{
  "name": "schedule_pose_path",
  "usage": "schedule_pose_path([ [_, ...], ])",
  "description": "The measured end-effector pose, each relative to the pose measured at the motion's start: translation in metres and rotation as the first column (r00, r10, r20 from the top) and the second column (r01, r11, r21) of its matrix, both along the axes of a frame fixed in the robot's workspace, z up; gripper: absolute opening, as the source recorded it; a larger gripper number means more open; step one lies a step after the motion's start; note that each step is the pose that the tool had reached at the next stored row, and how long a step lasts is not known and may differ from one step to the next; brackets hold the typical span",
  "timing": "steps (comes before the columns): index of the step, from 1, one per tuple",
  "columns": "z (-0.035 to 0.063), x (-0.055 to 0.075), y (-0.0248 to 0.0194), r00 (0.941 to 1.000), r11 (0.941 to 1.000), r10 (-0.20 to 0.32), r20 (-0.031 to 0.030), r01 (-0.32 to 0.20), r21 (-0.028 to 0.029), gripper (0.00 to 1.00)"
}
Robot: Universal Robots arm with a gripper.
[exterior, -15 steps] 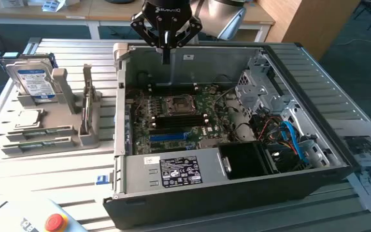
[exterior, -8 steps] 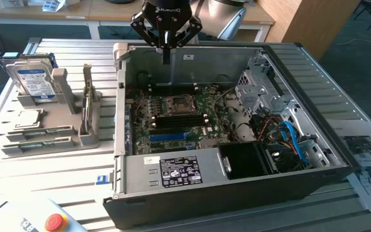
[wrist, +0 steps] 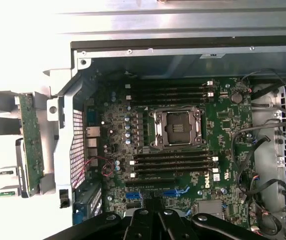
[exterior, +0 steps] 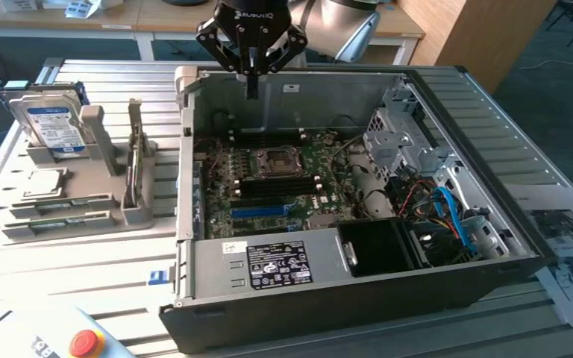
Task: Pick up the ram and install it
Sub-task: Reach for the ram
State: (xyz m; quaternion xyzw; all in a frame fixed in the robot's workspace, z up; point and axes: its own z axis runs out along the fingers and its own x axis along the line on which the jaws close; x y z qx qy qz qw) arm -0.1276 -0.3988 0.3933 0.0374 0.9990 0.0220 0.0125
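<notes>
A slatted metal surface (exterior: 87,268), with wooden desks in the room behind it, carries an open computer case (exterior: 366,294) lying on its side with its motherboard (exterior: 286,175) facing up. To the exterior view's left of the case stands a grey holder (exterior: 102,216) for loose parts. The ram (exterior: 137,153) stands on its long edge in two low slots at the front of that holder, not yet picked up. The wrist view shows the ram (wrist: 30,145) at its left edge. A hard drive (exterior: 53,123) stands upright at the back of the holder, and a processor chip (exterior: 42,183) lies flat in front of it. The jaws hang above the far edge of the case, pressed together and holding nothing, well apart from the ram. The step in hand, as I judge it, is the pick-up. To do it well, the jaws would need to part before they come down and close across the stick's two flat faces near the middle of its length, so that it does not tilt when lifted. The lift should run straight up out of the slot, since a sideways pull could jam the board against the holder. The memory slots (wrist: 175,162) beside the processor socket (wrist: 176,127) look empty and narrow, so a square, level grip counts.
</notes>
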Motion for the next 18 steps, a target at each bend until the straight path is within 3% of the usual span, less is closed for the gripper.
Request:
schedule_pose_path([
  [9,-0.0001,-0.001,0.0000,1.0000,1.0000,0.000,0.0001,0.000,0.0002,0.10],
  [18,-0.0001,-0.014,0.0000,1.0000,1.0000,0.000,0.0000,0.000,0.0002,0.10],
])
